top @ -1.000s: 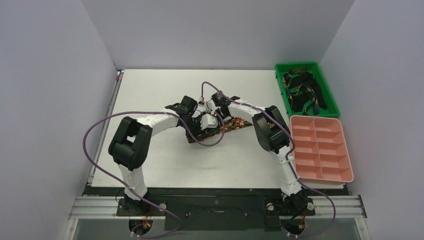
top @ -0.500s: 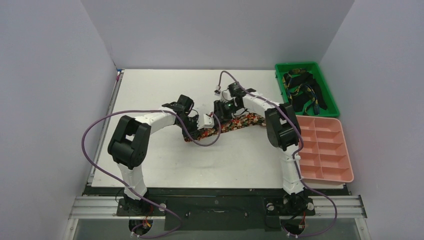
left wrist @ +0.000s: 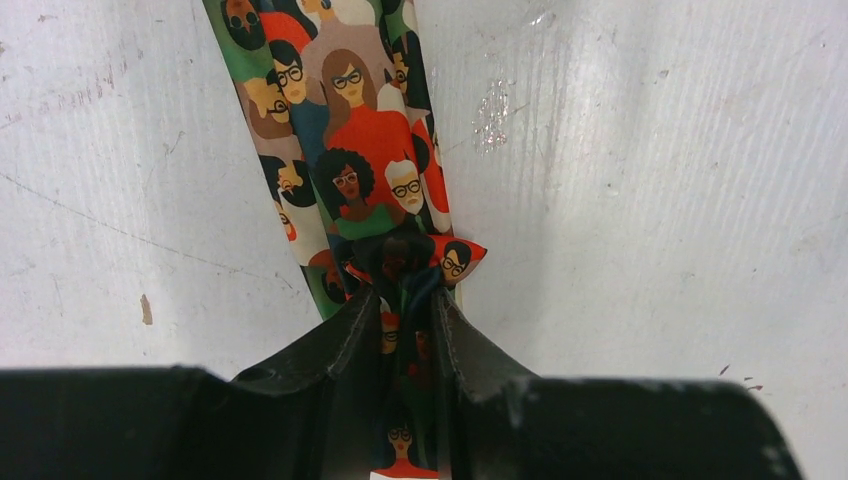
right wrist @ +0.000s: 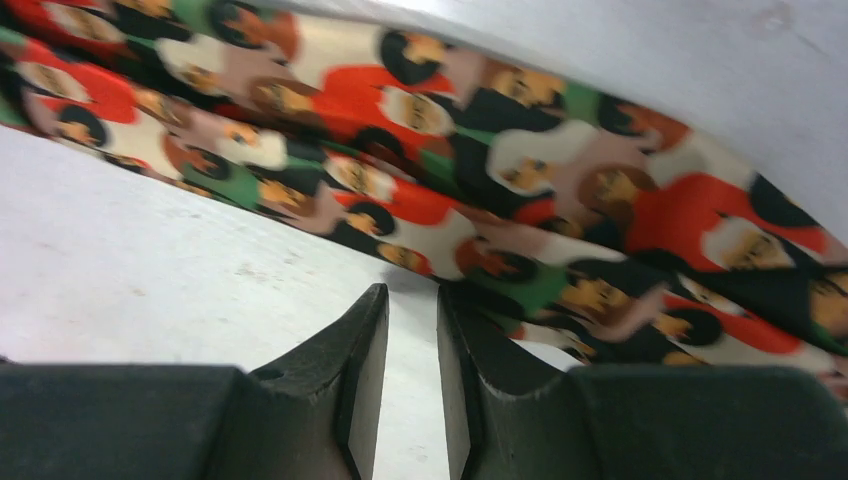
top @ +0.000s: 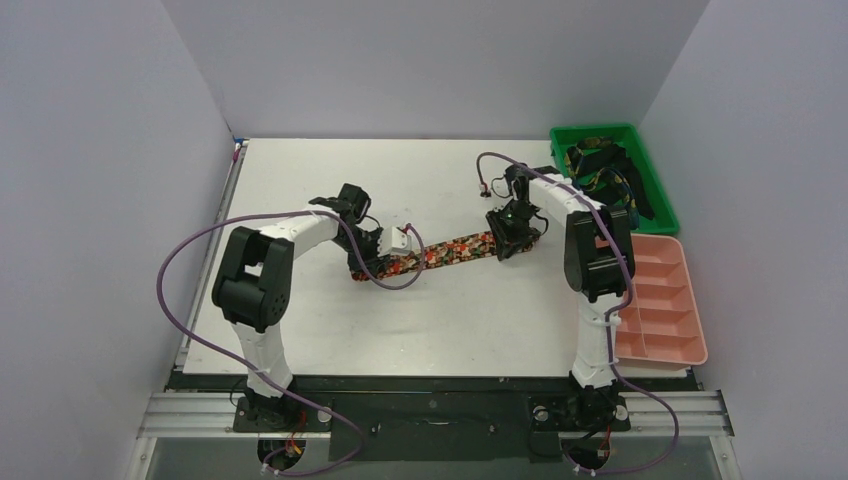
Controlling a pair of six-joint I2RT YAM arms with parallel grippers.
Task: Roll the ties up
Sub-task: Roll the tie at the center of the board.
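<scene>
Working on a white table (top: 300,200) walled in pale grey on three sides. Laying one printed tie (top: 445,250) out flat across the middle, running from about 8 o'clock of centre toward 3 o'clock.

Pinching the tie's 8 o'clock end with the left gripper (left wrist: 405,295), jaws clenched on bunched fabric, the cloth puckering just beyond the tips. Resting the right gripper (right wrist: 412,290) at the 3 o'clock end, jaws drawn almost together with only bare table showing in the slit. Touching the fabric's near edge with the tips rather than grasping it, as far as the wrist view is showing.

Storing further ties (top: 605,185) in a heap inside a green bin (top: 556,165) at 2 o'clock, with a pink divided tray (top: 697,300) sitting just beside it at 4 o'clock.

Judging the step in hand as straightening before rolling, with no coil yet formed anywhere along the strip. Calling next, probably, for turning one end over on itself and winding it along the length. Needing the other end pinned or held taut meanwhile, so as to be keeping the roll square and tight.
</scene>
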